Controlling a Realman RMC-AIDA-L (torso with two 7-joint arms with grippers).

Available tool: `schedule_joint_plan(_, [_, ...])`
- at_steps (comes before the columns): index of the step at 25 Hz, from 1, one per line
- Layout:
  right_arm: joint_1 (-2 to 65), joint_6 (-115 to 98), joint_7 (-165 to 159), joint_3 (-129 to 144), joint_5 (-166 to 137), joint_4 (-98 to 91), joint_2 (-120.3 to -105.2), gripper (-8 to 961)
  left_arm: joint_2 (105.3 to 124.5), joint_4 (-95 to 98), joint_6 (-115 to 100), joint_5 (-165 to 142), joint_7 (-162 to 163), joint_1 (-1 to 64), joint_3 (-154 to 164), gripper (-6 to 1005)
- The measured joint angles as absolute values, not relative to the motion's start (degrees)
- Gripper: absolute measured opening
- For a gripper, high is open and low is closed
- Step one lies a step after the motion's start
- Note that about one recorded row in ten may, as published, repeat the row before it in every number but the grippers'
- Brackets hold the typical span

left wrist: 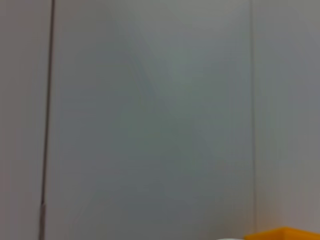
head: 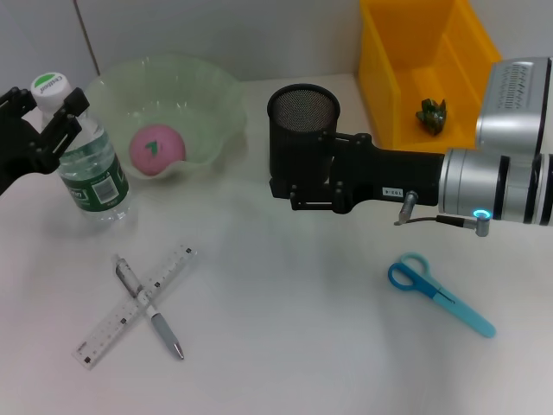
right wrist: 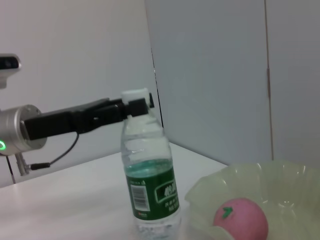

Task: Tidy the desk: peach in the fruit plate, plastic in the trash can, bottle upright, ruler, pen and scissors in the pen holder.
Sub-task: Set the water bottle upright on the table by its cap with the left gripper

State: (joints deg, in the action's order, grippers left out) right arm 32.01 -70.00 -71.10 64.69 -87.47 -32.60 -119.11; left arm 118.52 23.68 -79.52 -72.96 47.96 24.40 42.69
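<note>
The bottle (head: 93,177) is held upright at the left, beside the fruit plate (head: 216,95), which holds the peach (head: 157,149). My left gripper (head: 47,111) is shut on the bottle's neck just under the cap; the right wrist view shows this grip (right wrist: 136,106) on the bottle (right wrist: 150,175). My right gripper (head: 298,186) is against the near side of the pen holder (head: 302,112). The ruler (head: 104,333) and pen (head: 164,333) lie crossed at the front left. The scissors (head: 436,292) lie at the front right. Green crumpled plastic (head: 431,115) lies in the trash can (head: 380,78).
My right arm (head: 492,186) stretches across the desk from the right, in front of the trash can. The right wrist view shows the peach (right wrist: 240,220) in the fruit plate (right wrist: 280,175). The left wrist view shows a wall and a corner of the trash can (left wrist: 285,233).
</note>
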Motion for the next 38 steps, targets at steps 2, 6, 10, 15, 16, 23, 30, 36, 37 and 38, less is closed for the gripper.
schedule_joint_plan(2, [32.03,-69.98,-71.11,64.74,-87.46,-32.6,-119.15,806,118.52,20.99,-77.3,-71.11,45.34,25.16,42.65,444])
schedule_joint_plan(6, [32.13,-69.96,-71.11,64.74,-87.44,-32.6,-119.19,806,118.53,20.34,-75.54,-70.56,44.47,25.29,42.62,444])
schedule_joint_plan(10, [32.36,-69.95,-71.11,64.72,-87.44,-32.56,-119.25,806,118.53,20.34,-75.54,-70.56,44.47,25.29,42.62,444])
schedule_joint_plan(15, [32.57,-69.96,-71.1,64.68,-87.44,-32.43,-119.26,805,118.66,17.25,-73.09,-68.4,41.26,25.93,42.76,443])
schedule_joint_plan(16, [32.57,-69.96,-71.1,64.68,-87.44,-32.43,-119.26,805,118.66,17.25,-73.09,-68.4,41.26,25.93,42.76,443])
schedule_joint_plan(23, [32.84,-69.96,-71.1,64.68,-87.44,-32.43,-119.22,805,118.66,16.45,-72.15,-68.34,39.97,26.36,42.87,444])
schedule_joint_plan(30, [33.12,-69.49,-71.1,64.68,-87.45,-32.42,-119.19,805,118.65,16.01,-71.15,-68.14,39.18,27.01,42.84,444])
schedule_joint_plan(36, [33.29,-69.43,-71.1,64.68,-87.45,-32.43,-119.17,805,118.65,15.94,-70.85,-68.11,39.16,27.09,42.69,443])
schedule_joint_plan(37, [33.3,-69.4,-71.1,64.68,-87.45,-32.43,-119.17,805,118.65,15.94,-70.85,-68.11,39.16,27.09,42.69,443])
schedule_joint_plan(38, [33.36,-69.38,-71.09,64.68,-87.45,-32.43,-119.17,805,118.65,15.91,-70.76,-68.19,39.16,27.09,42.66,444])
